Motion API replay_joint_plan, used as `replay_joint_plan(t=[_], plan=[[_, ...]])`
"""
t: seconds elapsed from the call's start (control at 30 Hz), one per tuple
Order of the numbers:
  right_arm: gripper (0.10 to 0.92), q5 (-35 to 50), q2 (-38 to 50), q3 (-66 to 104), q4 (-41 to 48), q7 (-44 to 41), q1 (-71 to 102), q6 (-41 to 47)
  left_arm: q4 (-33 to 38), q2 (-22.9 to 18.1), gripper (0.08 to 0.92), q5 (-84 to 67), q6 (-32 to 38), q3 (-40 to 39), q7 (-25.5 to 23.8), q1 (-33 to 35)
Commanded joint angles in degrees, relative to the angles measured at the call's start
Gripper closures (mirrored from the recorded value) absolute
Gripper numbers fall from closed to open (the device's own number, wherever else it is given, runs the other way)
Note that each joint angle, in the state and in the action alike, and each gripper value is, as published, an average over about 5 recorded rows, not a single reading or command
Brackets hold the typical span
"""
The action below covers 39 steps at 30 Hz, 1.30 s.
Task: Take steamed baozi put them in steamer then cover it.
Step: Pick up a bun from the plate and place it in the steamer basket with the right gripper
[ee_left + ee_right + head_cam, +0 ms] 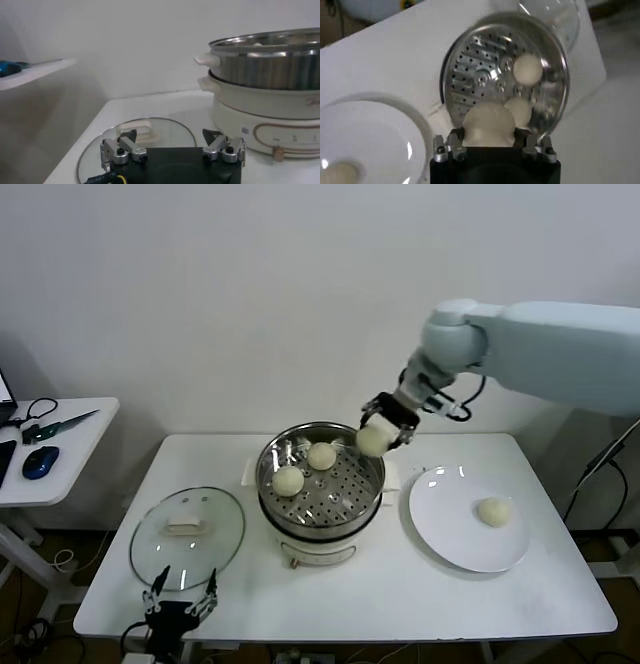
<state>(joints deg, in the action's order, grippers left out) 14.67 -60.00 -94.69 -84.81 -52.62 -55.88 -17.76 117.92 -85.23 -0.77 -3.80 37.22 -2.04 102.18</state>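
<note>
The steamer (pixel 368 494) stands mid-table, steel pot on a cream base, with two baozi (pixel 321 455) (pixel 288 480) on its perforated tray. My right gripper (pixel 378 438) is shut on a third baozi (pixel 373 441) and holds it above the pot's far right rim; in the right wrist view the baozi (pixel 489 125) sits between the jaws over the tray (pixel 485 65). A fourth baozi (pixel 493 511) lies on the white plate (pixel 445 524). The glass cover (pixel 150 549) lies flat left of the steamer. My left gripper (pixel 181 599) is open, at the table's front edge by the cover (pixel 170 135).
A side table (pixel 70 446) at the far left holds a blue mouse (pixel 40 461) and cables. The steamer's base with its knob (pixel 278 153) is close to the left gripper's right side. The wall runs behind the table.
</note>
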Motion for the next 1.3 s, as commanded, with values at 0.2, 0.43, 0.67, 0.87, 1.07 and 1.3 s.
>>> replay_joint_plan(t=[0.2, 0.43, 0.67, 0.87, 1.07, 1.3], plan=[[0.355, -10.64, -15.26, 0.88, -1.07, 1.81, 8.47, -6.96, 0.04, -0.08, 0.177, -0.76, 0.0, 0.64, 0.07, 0.0], [0.351, -13.59, -17.18, 0.61, 4.05, 2.14, 14.25, -5.94, -0.12, -0.16, 0.177, -0.93, 0.18, 0.76, 0.14, -0.04], [0.337, -14.88, -17.73, 0.97, 8.88, 1.95, 16.94, -6.39, -0.3, -0.14, 0.177, -1.02, 0.29, 0.98, 0.18, 0.08], [0.293, -14.24, -17.75, 0.94, 9.54, 2.62, 18.0, -6.08, -0.56, -0.16, 0.177, -1.05, 0.32, 1.01, 0.23, -0.1], [0.216, -12.11, -16.51, 1.69, 8.93, 3.32, 15.75, -6.26, -0.52, -0.19, 0.177, -1.02, 0.25, 0.97, 0.26, -0.17], [0.203, 2.06, -9.5, -3.22, 8.03, -5.01, 2.33, -9.22, -0.25, -0.06, 0.177, -0.92, 0.2, 0.88, 0.23, 0.09]])
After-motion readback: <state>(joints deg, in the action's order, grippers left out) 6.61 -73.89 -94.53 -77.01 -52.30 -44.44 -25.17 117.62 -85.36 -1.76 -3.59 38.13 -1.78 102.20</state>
